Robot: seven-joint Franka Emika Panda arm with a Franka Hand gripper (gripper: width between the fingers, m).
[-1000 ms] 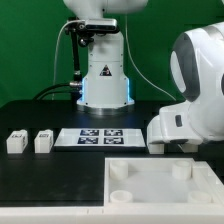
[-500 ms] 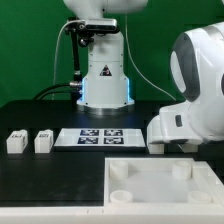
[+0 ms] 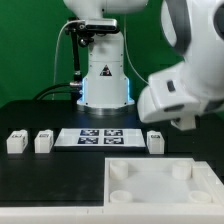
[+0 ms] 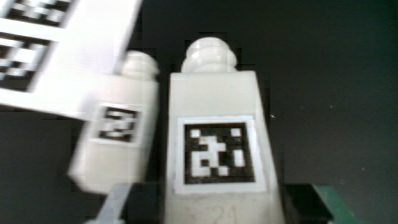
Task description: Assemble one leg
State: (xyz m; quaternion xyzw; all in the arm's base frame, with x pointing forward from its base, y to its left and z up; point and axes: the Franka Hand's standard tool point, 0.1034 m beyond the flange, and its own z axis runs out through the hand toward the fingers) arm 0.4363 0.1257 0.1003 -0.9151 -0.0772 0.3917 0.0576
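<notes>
— The arm (image 3: 185,90) has lifted; a second leg (image 3: 154,141) now shows mid-table, beside the marker board (image 3: 98,136).
— The gripper (image 4: 221,203) looks clamped on another leg (image 4: 217,120), raised just above there. Picked, then; fitting comes next.

arm (image 3: 185,90) now higher, leg (image 3: 154,141) newly in view beside the marker board (image 3: 100,136)

The exterior camera sits low at the near edge of the black surface (image 3: 40,120), facing the arm's white pedestal base (image 3: 105,85), while the wrist camera looks down so close that two small white rectangular plastic legs fill it, both catching the thin flat white marker board (image 3: 98,137) (image 4: 54,40).
</notes>
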